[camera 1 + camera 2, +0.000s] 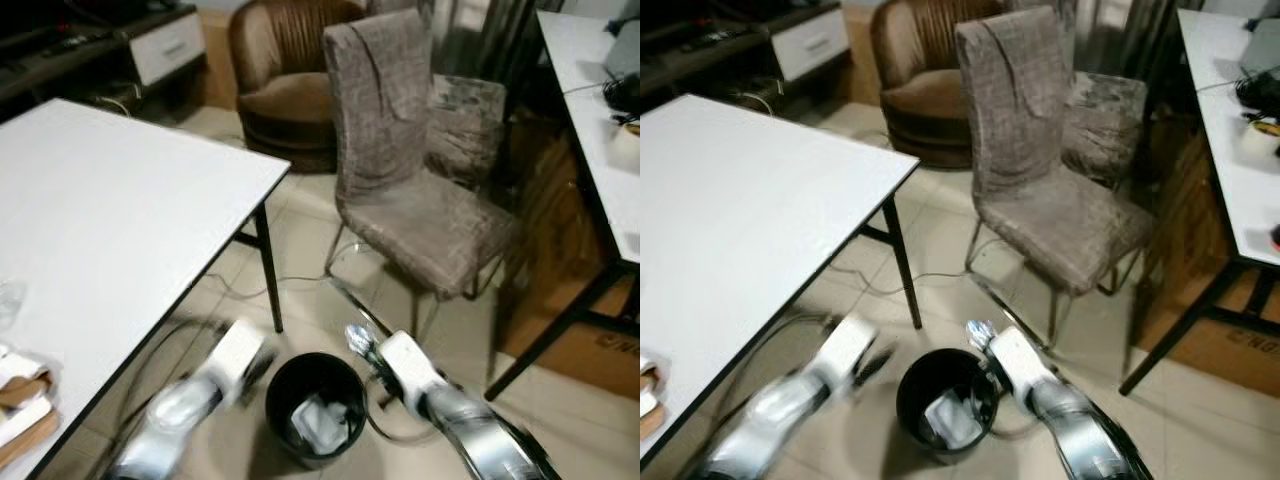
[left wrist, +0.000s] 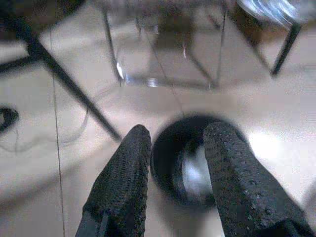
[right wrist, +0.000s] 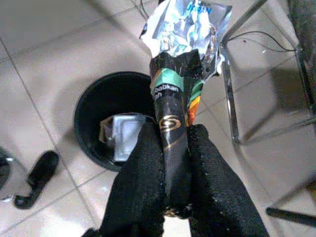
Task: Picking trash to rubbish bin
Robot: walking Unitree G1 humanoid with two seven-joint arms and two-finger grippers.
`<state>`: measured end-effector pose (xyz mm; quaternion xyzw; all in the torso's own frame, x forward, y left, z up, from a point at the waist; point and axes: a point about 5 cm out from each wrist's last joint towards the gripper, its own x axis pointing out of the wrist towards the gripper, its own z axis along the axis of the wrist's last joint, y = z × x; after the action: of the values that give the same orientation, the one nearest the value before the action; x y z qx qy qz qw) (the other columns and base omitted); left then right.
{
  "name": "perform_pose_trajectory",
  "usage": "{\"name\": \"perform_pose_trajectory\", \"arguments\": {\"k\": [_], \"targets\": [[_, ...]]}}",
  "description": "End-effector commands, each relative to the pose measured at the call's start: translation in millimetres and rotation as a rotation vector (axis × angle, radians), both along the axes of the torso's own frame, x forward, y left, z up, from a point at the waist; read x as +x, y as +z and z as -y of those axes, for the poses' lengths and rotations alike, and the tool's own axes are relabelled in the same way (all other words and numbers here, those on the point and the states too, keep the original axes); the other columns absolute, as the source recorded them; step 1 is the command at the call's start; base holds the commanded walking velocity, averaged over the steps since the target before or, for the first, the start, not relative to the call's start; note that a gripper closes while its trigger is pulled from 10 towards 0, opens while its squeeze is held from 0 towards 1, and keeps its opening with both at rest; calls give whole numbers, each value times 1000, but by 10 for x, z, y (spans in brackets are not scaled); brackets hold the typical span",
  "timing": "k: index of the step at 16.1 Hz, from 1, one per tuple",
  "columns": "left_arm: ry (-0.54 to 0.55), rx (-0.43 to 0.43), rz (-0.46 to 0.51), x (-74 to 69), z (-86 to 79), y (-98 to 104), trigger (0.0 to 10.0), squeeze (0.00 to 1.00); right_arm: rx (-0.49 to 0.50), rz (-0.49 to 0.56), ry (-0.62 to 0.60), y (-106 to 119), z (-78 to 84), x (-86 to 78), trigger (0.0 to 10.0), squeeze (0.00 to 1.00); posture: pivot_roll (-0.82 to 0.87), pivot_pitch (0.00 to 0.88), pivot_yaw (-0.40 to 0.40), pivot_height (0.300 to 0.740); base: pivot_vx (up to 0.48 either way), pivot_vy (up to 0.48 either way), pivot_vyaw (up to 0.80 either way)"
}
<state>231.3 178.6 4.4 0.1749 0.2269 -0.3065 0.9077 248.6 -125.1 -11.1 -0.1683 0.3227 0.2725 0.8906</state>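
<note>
A round black rubbish bin (image 1: 313, 405) stands on the tiled floor between my two arms, with crumpled white and silvery trash (image 1: 318, 420) inside. My right gripper (image 3: 174, 148) is shut on a crumpled snack wrapper (image 3: 178, 84), black and green with a shiny foil top. It holds the wrapper (image 1: 357, 340) just above the bin's right rim. My left gripper (image 2: 175, 148) is open and holds nothing, hovering at the bin's left side above the floor; its arm (image 1: 200, 390) is blurred.
A white table (image 1: 110, 220) with black legs fills the left; paper and cardboard scraps (image 1: 22, 395) lie at its near corner. A grey upholstered chair (image 1: 410, 190) stands behind the bin. Another white table (image 1: 600, 130) is at right, cardboard box under it. Cables run over the floor.
</note>
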Motion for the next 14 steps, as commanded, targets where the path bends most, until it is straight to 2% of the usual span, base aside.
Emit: {"name": "perform_pose_trajectory", "arguments": {"k": [1, 2, 3, 5, 9, 10, 11, 14], "targets": [[-45, -11, 24, 52, 63, 114, 10000, 0, 0, 0, 9, -35, -25, -8, 10000, 0, -38, 30, 4, 740, 0, 0, 0], [-57, -19, 24, -31, 12, 184, 10000, 0, 12, -6, 11, -39, -74, 55, 10000, 0, -10, 35, -2, 740, 0, 0, 0], [-71, -37, 36, -177, -57, 346, 10000, 0, 22, -2, 13, -25, -153, 183, 10000, 0, 17, 38, -11, 740, 0, 0, 0], [-91, -60, 29, -338, -66, 554, 10000, 0, 0, 24, 16, 25, -210, 346, 10000, 0, 47, 44, -21, 740, 0, 0, 0], [-101, -36, -1, -451, -49, 658, 10000, 0, -20, 48, 21, 99, -219, 482, 10000, 0, 56, 45, -29, 740, 0, 0, 0], [-100, -37, -3, -448, -35, 674, 10000, 0, 0, 47, 20, 116, -234, 499, 10000, 286, 56, 45, -29, 740, 0, 0, 0], [-91, -40, -8, -448, -21, 704, 10000, 0, 19, 47, 7, 130, -243, 519, 10000, 1000, 58, 40, -29, 740, 0, 0, 0], [-73, -42, -16, -407, 4, 765, 10000, 0, 41, 48, -3, 152, -259, 548, 10000, 1000, 57, 30, -26, 740, 0, 0, 0]]}}
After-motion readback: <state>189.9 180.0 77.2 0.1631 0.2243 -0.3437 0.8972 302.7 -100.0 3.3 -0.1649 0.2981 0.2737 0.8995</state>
